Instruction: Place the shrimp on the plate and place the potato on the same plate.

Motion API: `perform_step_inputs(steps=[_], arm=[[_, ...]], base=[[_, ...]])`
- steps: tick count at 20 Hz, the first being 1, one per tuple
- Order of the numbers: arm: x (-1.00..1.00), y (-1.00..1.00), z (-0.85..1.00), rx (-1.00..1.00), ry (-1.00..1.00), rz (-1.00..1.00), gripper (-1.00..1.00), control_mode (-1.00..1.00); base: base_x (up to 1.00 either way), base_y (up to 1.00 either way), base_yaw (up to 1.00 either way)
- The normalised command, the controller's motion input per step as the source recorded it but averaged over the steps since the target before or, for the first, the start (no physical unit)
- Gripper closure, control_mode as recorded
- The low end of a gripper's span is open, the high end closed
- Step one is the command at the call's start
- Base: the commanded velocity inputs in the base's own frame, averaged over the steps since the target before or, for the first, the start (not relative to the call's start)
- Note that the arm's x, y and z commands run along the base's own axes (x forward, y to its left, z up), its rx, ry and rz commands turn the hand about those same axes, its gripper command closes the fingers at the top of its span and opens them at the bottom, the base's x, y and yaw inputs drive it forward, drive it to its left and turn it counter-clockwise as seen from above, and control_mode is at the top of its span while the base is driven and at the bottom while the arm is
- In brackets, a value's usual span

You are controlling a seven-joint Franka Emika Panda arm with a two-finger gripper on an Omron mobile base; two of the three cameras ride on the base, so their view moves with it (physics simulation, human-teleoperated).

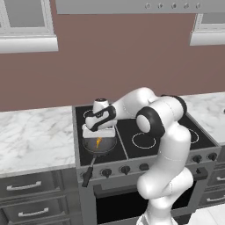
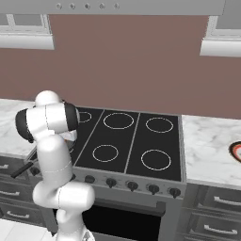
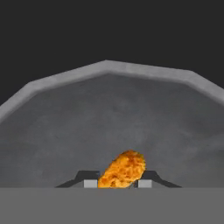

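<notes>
The shrimp (image 3: 123, 169), a small orange curved piece, lies on the floor of a black frying pan (image 3: 109, 113). My gripper (image 3: 117, 183) reaches down into the pan, and its two finger tips press against the shrimp from either side. From the left base camera, the gripper (image 1: 99, 136) hangs over the pan (image 1: 107, 147) on the stove's front left burner, with the shrimp (image 1: 98, 142) under it. A sliver of the plate (image 2: 236, 151), with an orange-red ring, shows on the counter at the far right. The potato is out of view.
The pan's long handle (image 1: 89, 171) juts past the stove's front edge toward the knobs (image 1: 125, 169). The black stove top (image 2: 127, 141) has several burners. Marble counters (image 1: 35, 136) lie on both sides, with the brown wall behind.
</notes>
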Motion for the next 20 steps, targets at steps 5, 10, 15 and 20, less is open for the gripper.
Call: perform_step_inputs(steps=[5, 10, 15, 20], arm=[[0.0, 0.0, 0.01, 0.0, -0.02, 0.0, 1.0, -1.0], [-0.02, 0.0, 0.16, 0.0, -0.06, 0.0, 1.0, -1.0], [-0.2, 0.0, 0.42, -0.01, -0.07, 0.0, 1.0, -1.0], [-0.35, -0.18, 0.45, 0.0, -0.06, 0.0, 1.0, -1.0]], base=[[0.0, 0.0, 0.0], [0.0, 0.0, 0.0], [0.0, 0.0, 0.0], [0.0, 0.0, 0.0]])
